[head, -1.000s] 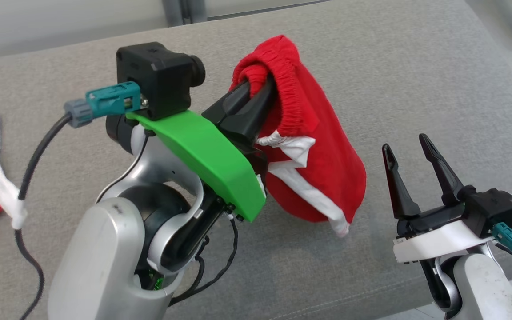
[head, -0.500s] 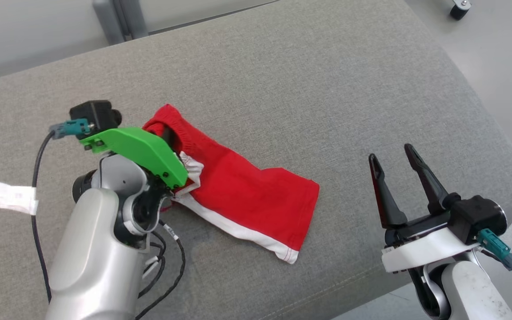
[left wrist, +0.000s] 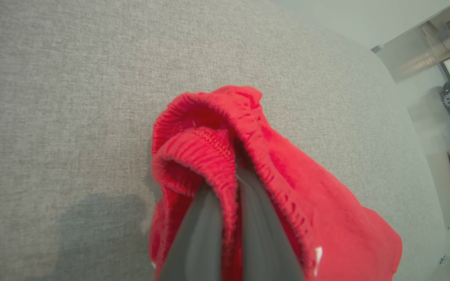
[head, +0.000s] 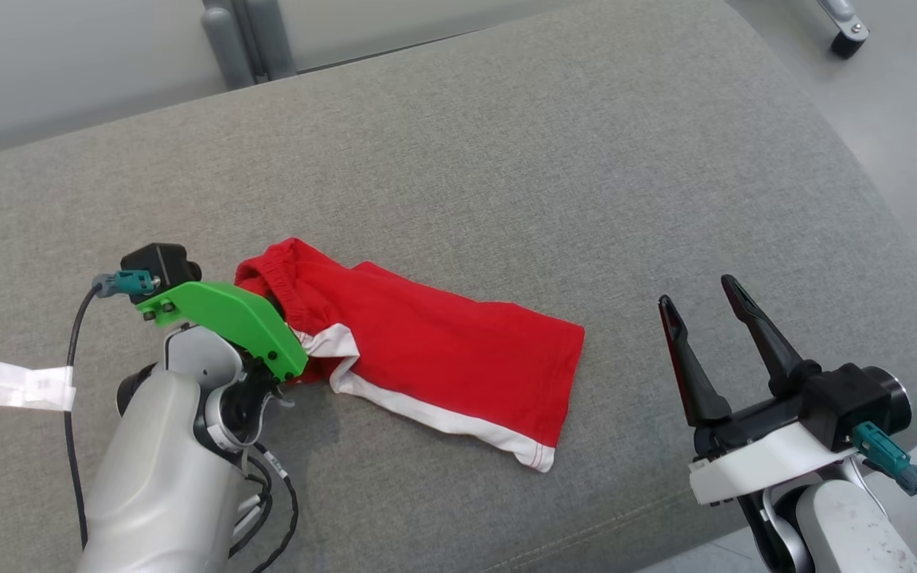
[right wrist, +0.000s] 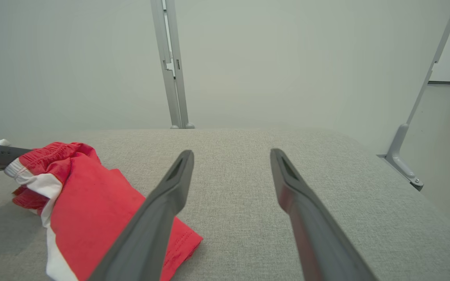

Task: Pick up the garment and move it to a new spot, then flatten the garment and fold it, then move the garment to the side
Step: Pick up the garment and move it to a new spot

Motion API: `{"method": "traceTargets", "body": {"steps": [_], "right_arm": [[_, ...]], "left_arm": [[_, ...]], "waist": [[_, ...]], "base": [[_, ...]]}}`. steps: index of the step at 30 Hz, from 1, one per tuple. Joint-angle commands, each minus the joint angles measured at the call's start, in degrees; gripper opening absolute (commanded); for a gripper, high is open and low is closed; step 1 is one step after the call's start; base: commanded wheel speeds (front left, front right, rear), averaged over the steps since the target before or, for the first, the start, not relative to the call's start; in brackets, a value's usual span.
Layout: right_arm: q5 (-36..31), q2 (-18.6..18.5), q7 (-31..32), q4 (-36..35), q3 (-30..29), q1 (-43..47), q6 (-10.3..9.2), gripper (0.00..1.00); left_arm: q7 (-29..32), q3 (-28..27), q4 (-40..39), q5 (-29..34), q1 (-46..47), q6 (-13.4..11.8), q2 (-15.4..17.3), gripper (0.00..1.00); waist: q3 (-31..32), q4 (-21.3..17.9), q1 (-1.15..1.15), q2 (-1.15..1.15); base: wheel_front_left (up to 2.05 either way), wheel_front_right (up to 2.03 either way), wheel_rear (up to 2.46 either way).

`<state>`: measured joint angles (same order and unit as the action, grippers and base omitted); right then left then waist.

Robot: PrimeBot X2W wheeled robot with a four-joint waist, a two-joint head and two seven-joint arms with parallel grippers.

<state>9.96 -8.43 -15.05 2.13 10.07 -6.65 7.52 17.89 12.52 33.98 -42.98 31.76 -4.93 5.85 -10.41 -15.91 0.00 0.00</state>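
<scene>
The garment [head: 442, 358], red with white trim, is found lying on the grey fabric surface [head: 546, 159], spread lengthwise from left towards right. Its gathered waistband end is clamped between the left jaws, which are closed tight on it. The right jaws are held wide apart and empty, clear of the garment's hem, above the surface's near edge.

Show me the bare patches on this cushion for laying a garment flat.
The widest bare stretch of the grey fabric cushion runs from the red shorts with white trim to the far edge. A narrower strip lies between their hem and the open right hand. The near-left is crowded: the left hand pinches the bunched waistband, with its black cable alongside.
</scene>
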Motion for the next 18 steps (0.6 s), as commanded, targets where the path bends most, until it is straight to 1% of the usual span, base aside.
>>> {"method": "traceTargets", "body": {"steps": [1, 2, 3, 6, 10, 14, 18], "right_arm": [[-0.3, -0.4, -0.2, 0.0, 0.0, 0.8, -0.06, 1.00], [-0.4, -0.5, -0.2, -0.1, 0.0, 0.9, -0.06, 1.00], [-0.4, -0.7, -0.2, -0.1, 0.0, 0.9, -0.06, 1.00], [-0.6, -0.7, -0.2, -0.2, -0.1, 1.1, -0.06, 1.00], [-0.6, -0.6, -0.2, -0.5, -0.4, 1.6, -0.06, 1.00], [-0.9, -0.9, -0.2, -1.1, -0.9, 2.4, -0.06, 1.00], [-1.7, -1.4, -0.2, -2.3, -1.9, 3.5, -0.06, 1.00]], "left_arm": [[-0.9, 0.2, 1.2, 0.2, 1.0, 0.8, -0.2, 0.63], [-1.4, 0.4, 1.8, 0.1, 1.1, 1.1, -0.4, 0.92], [-1.6, 0.7, 2.3, 0.1, 1.4, 1.5, -0.5, 1.00], [-2.7, 1.5, 3.4, 0.8, 1.8, 2.1, -0.7, 1.00], [-4.2, 3.2, 2.8, 3.4, 1.8, 2.3, 1.4, 1.00], [-8.7, 4.6, -0.8, 7.5, 0.3, 0.9, 4.0, 1.00], [-12.0, 6.1, -6.7, 10.6, -3.2, 0.2, 6.0, 1.00]], "waist": [[0.8, 1.1, 0.00, 0.00], [0.9, 1.5, 0.00, 0.00], [1.0, 1.9, 0.00, 0.00], [1.3, 2.7, 0.00, 0.00], [1.7, 3.5, 0.00, 0.00], [2.3, 4.3, 0.00, 0.00], [3.1, 5.4, 0.00, 0.00]], "base": [[0.00, 0.00, 0.00], [0.00, 0.00, 0.00], [0.00, 0.00, 0.00], [0.00, 0.00, 0.00], [0.00, 0.00, 0.00], [0.00, 0.00, 0.00], [0.00, 0.00, 0.00]]}}
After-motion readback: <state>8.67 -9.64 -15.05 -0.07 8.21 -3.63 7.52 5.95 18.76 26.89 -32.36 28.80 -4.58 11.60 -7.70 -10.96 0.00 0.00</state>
